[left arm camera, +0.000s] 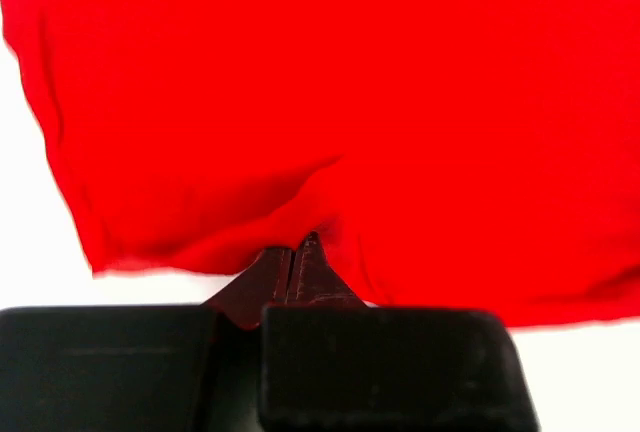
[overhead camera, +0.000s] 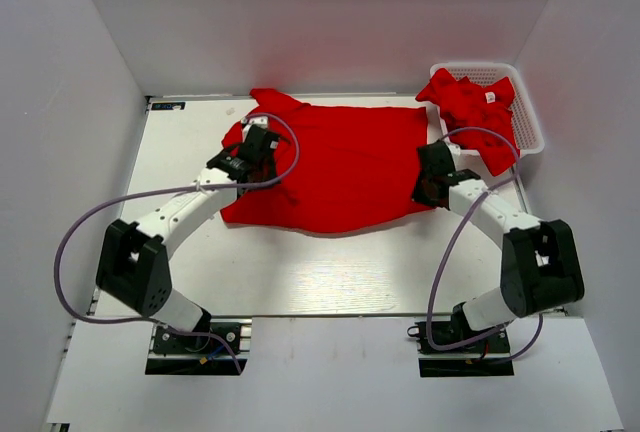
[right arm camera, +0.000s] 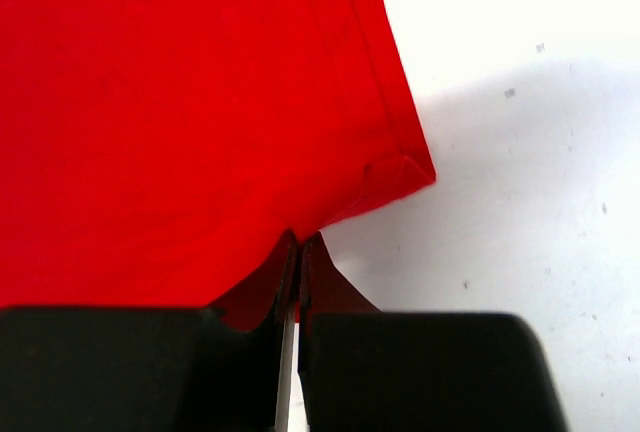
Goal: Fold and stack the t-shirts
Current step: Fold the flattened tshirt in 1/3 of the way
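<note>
So one red t-shirt (overhead camera: 345, 167) is laid out mostly flat across the far middle of the white table (overhead camera: 330, 272), with one sleeve sticking out at the far left corner and a few soft wrinkles along the near hem. Both arms are on it. The left gripper (overhead camera: 262, 144) is at the shirt's left side, and in the left wrist view its fingers are pressed together with a little pucker of red cloth bunched right at the tips, so it's pinching the fabric just in from the edge. The right gripper (overhead camera: 428, 177) is at the shirt's right edge near the front corner. From the right wrist cam the two fingers are squeezed together on the hem, right next to a small folded-over corner of cloth, with bare table off to the side. The rest of the t-shirts (overhead camera: 468, 107) are a crumpled red pile in the white lattice basket (overhead camera: 532, 137) at the far right corner, one showing a small white tag (overhead camera: 491, 96) and some fabric hanging over the near rim.
</note>
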{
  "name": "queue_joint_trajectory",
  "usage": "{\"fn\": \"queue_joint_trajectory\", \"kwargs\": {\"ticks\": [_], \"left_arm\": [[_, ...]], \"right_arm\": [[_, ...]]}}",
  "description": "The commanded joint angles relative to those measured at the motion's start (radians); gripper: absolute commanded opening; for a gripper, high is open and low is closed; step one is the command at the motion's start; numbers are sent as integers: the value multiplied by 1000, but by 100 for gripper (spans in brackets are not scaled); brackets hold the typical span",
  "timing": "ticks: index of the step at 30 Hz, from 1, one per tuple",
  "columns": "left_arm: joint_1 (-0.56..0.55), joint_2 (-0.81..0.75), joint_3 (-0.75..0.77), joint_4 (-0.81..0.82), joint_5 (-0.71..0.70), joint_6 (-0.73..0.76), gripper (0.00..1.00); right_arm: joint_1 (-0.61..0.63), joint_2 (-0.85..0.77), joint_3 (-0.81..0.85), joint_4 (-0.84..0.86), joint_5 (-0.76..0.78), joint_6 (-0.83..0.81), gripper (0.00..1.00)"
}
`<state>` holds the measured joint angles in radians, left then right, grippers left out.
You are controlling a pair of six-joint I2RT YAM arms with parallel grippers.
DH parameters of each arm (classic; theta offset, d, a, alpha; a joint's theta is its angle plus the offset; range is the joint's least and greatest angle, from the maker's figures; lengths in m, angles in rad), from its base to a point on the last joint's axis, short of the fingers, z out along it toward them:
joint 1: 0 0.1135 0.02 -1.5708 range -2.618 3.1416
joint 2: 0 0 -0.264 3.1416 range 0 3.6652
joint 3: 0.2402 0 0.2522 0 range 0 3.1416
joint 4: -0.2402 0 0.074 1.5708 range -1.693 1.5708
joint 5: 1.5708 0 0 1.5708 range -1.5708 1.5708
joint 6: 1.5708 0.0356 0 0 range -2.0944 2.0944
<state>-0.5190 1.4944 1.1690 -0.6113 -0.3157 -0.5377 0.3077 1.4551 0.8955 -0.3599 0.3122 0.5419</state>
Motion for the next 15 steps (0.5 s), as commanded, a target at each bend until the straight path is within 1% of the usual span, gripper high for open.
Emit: {"fn": "queue_joint_trajectory", "kwargs": {"ticks": [1,3,9,14,15], "left_arm": [[19,47,72,71,-31,94,0],[30,56,95,102,-31,125,0],[60,47,95,215,-40,212,0],[89,58,86,310,-22,292,0],[89,58,86,327,-1,312,0]], "right_arm": [[-7,40,86,-33,45,-22,0],[-7,68,115,-45,45,-34,0],[-10,135,201,-79,51,-46,0],[-21,174,244,-108,65,-59,0],[-25,180,269,-117,65,-65,0]]}}
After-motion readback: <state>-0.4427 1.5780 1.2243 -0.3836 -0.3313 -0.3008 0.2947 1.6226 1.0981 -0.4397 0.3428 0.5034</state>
